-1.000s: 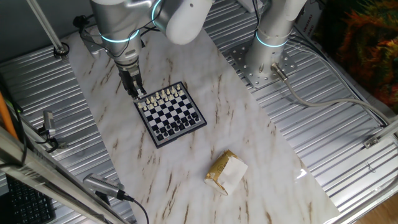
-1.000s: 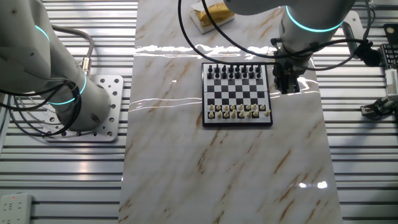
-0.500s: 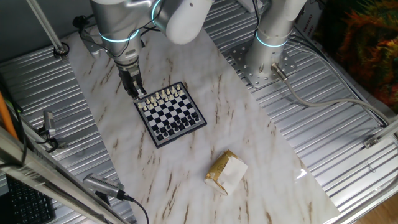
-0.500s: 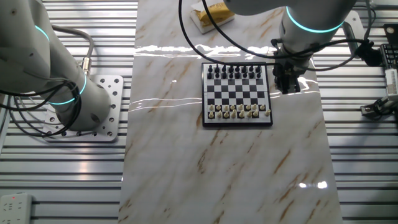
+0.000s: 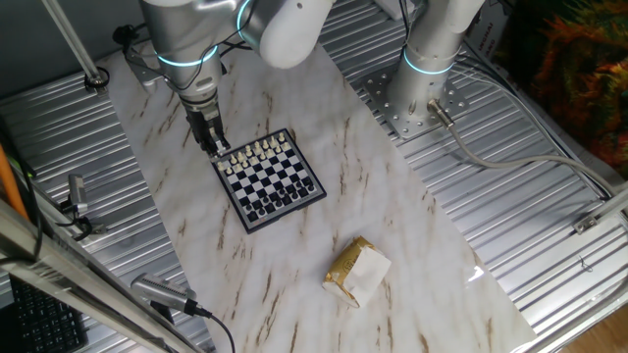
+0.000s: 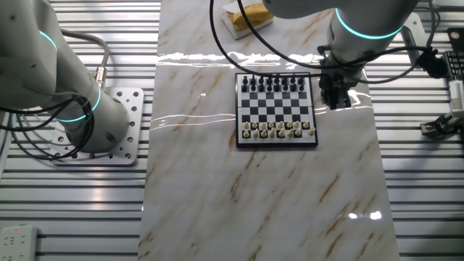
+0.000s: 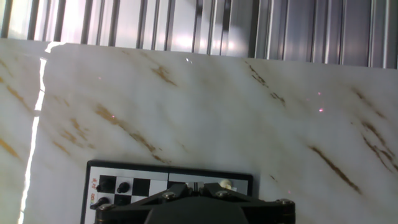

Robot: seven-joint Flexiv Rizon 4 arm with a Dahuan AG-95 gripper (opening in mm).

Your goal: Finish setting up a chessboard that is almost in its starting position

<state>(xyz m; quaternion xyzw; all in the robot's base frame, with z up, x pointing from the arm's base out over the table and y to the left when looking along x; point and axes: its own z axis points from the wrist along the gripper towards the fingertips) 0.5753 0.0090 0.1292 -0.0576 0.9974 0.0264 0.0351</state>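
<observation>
The chessboard (image 5: 271,182) lies on the marble tabletop, white pieces in the rows nearest my gripper and black pieces along the opposite side. It also shows in the other fixed view (image 6: 276,110). My gripper (image 5: 212,143) hangs well above the table at the board's white-side corner, just off its rim (image 6: 334,98). In the hand view the board's dark rim (image 7: 168,167) shows at the bottom, and the gripper (image 7: 194,186) has its fingers drawn almost together, with a white piece (image 7: 225,184) just beside them. I cannot tell whether anything is held between them.
A tan-and-white paper packet (image 5: 356,272) lies on the marble away from the board, also in the other fixed view (image 6: 245,16). A second arm's base (image 5: 424,93) stands on the ribbed metal beside the marble. Ribbed metal surrounds the marble slab.
</observation>
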